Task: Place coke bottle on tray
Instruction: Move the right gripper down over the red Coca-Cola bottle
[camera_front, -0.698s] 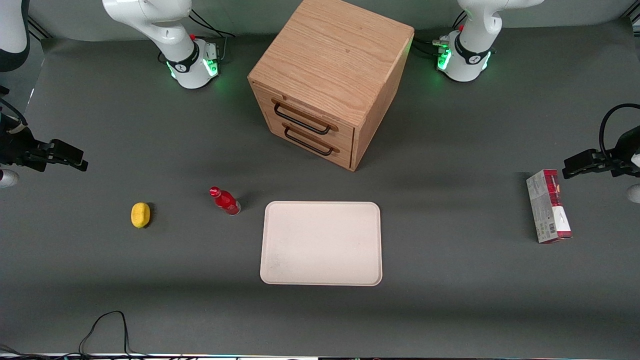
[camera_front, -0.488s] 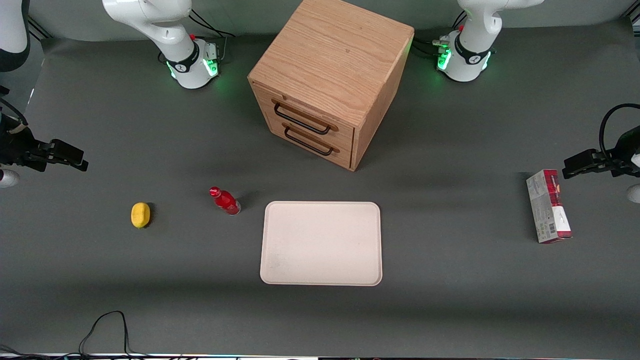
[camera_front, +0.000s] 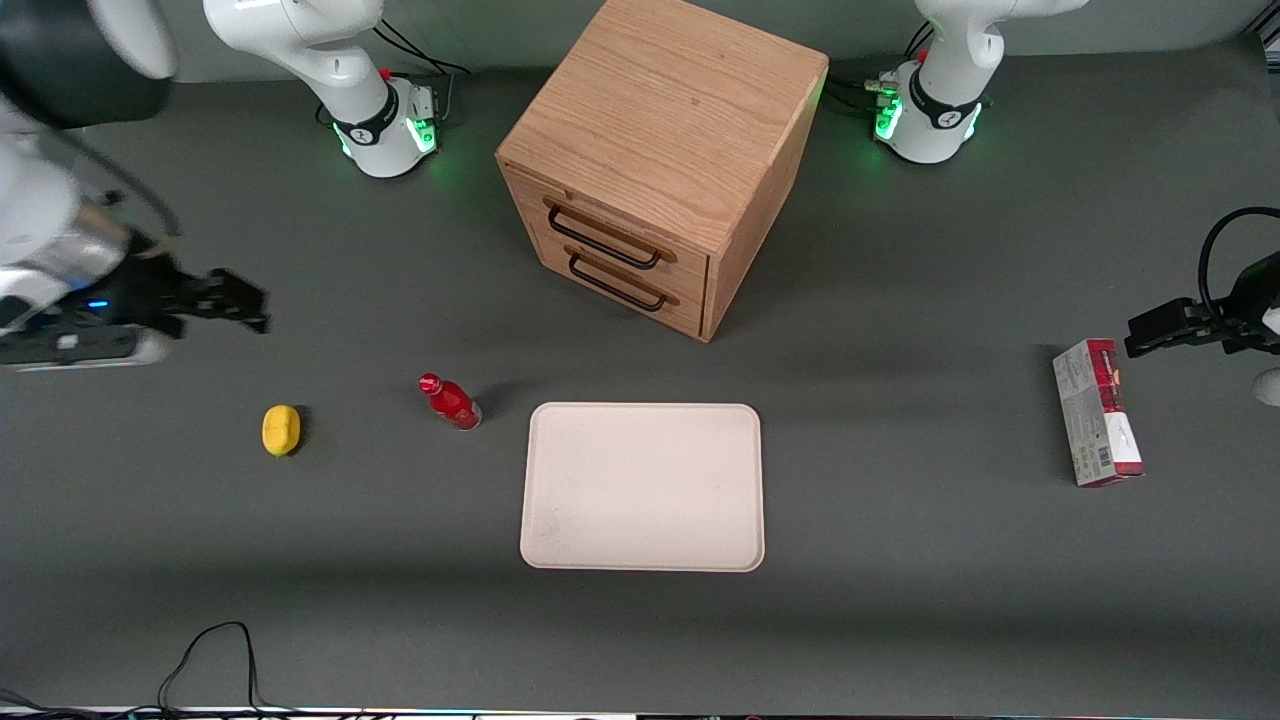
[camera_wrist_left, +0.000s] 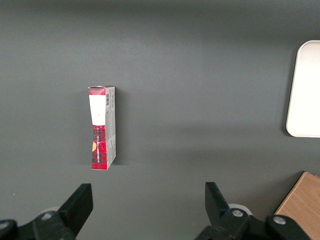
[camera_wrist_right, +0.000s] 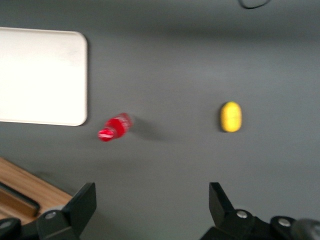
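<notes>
Currently the gripper has its jaws spread wide and holds nothing; it hangs above bare table toward the working arm's end, apart from every object. Near it lies the yellow lump. The coke bottle stands on the table between the lump and the tray, just beside the tray's edge, not touching. The wooden drawer cabinet stands farther from the front camera than the tray.

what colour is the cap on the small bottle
Red, matching the small red bottle; clearest in the front view. The tool hangs open, away from it.
</notes>
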